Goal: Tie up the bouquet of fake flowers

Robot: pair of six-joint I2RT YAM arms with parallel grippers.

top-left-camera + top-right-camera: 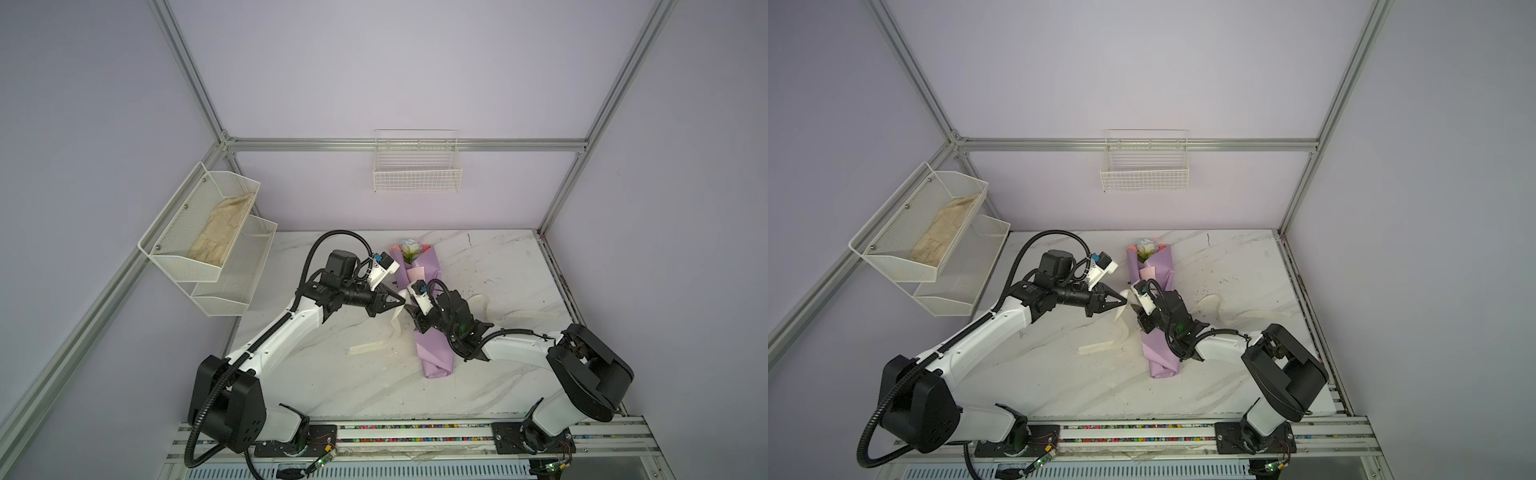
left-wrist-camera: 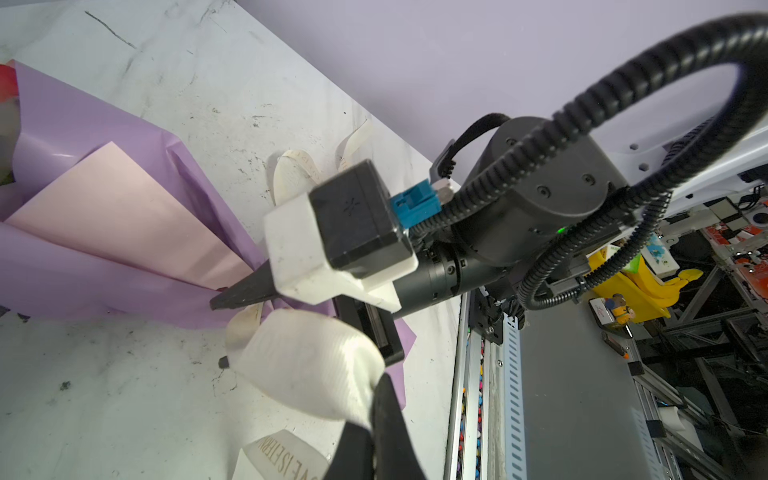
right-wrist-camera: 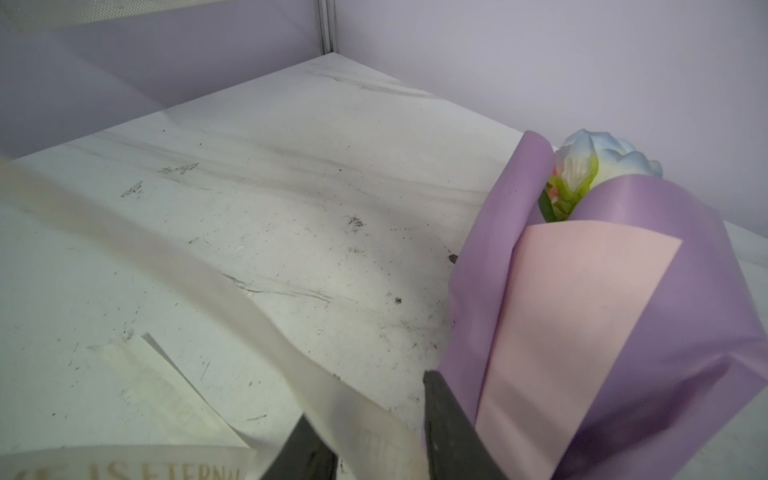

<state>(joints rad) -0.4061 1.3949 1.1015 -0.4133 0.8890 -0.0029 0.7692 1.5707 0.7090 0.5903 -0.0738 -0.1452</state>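
The bouquet of fake flowers [image 1: 419, 266] [image 1: 1152, 266] lies on the marble table in lilac wrap with a pink inner fold, blooms toward the back wall. A pale blue-white rose [image 3: 602, 160] peeks from the wrap [image 3: 582, 311]. My left gripper [image 1: 402, 305] [image 1: 1124, 304] [image 2: 379, 380] is shut on a loop of cream ribbon [image 2: 307, 365] just left of the bouquet's middle. My right gripper [image 1: 411, 309] [image 1: 1133, 308] [image 3: 365, 403] stands open beside the wrap, and the ribbon [image 3: 232, 299] runs loosely between its fingers. The stems are hidden inside the paper.
Loose ribbon trails over the table to the right [image 1: 523, 316] and to the front left [image 1: 370, 347]. A white mesh shelf [image 1: 166, 249] holding a beige cloth hangs on the left wall. A wire basket [image 1: 417, 178] hangs on the back wall. The arms' rail [image 1: 415, 432] lines the front edge.
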